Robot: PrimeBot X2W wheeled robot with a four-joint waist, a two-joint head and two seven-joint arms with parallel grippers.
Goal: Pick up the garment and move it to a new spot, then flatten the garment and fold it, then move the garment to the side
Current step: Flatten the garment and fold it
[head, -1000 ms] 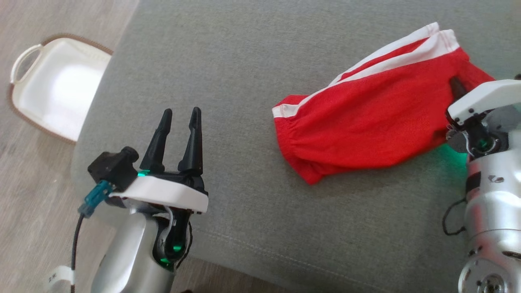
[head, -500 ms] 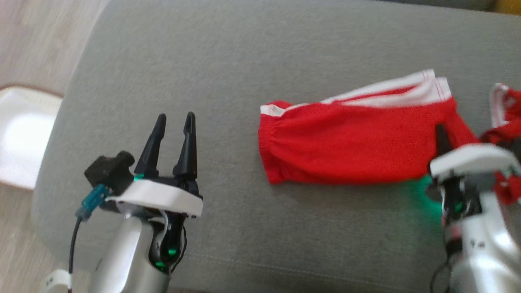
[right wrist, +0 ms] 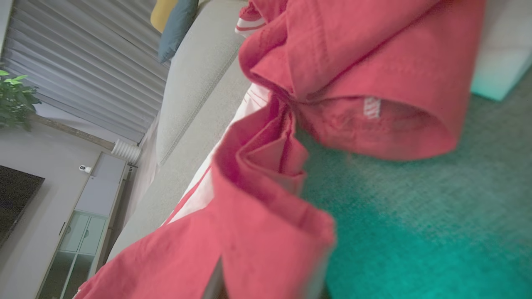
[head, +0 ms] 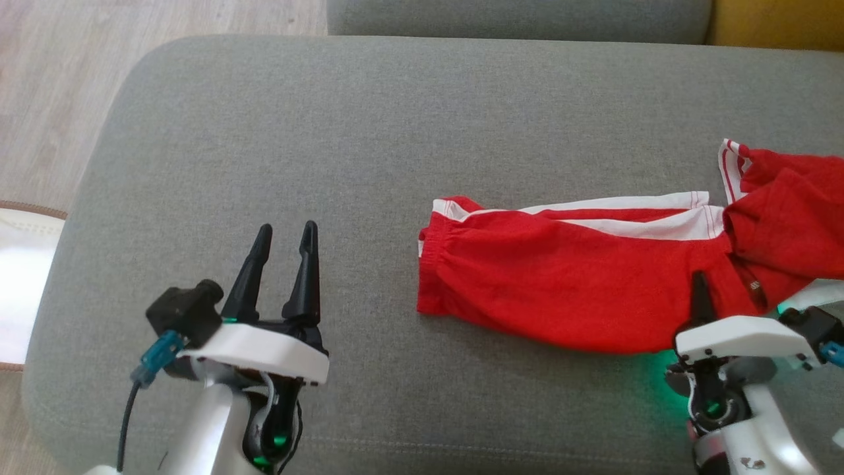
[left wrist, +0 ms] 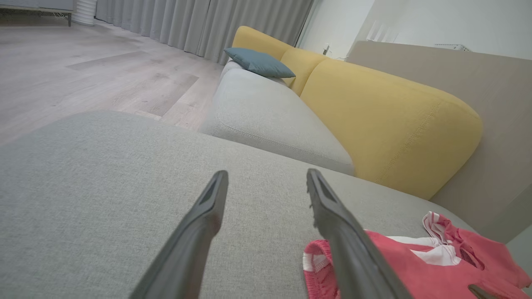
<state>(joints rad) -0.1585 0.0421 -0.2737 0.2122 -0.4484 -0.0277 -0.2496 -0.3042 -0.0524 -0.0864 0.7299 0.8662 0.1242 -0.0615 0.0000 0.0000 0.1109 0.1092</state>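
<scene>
Nearest to us, the left gripper [head: 286, 227] hovered over the front of the grey cushion [head: 330, 132], its jaws spread wide and holding nothing. To its right, the right gripper [head: 699, 285] had its jaws closed tight on a fold of the garment [head: 560, 290] — red shorts with white side stripes — near where the two legs meet. The shorts lay stretched along the cushion's right half, with the waistband toward the middle and well apart from the left gripper. Another red garment sat bunched at the far right.

We judged the first step to be in hand: the garment was gripped for its move to a new spot, and flattening had not yet begun. The next move, in our view, called for setting the cloth down and letting go, then bringing the empty left gripper to the waistband so both could spread it.

Some matters were obscured. The right fingertips were buried in cloth, the bunched garment ran off the picture's edge, and a white basket [head: 20, 284] on the floor was cut off at the left. Beyond stood a yellow sofa back [left wrist: 374, 112].
</scene>
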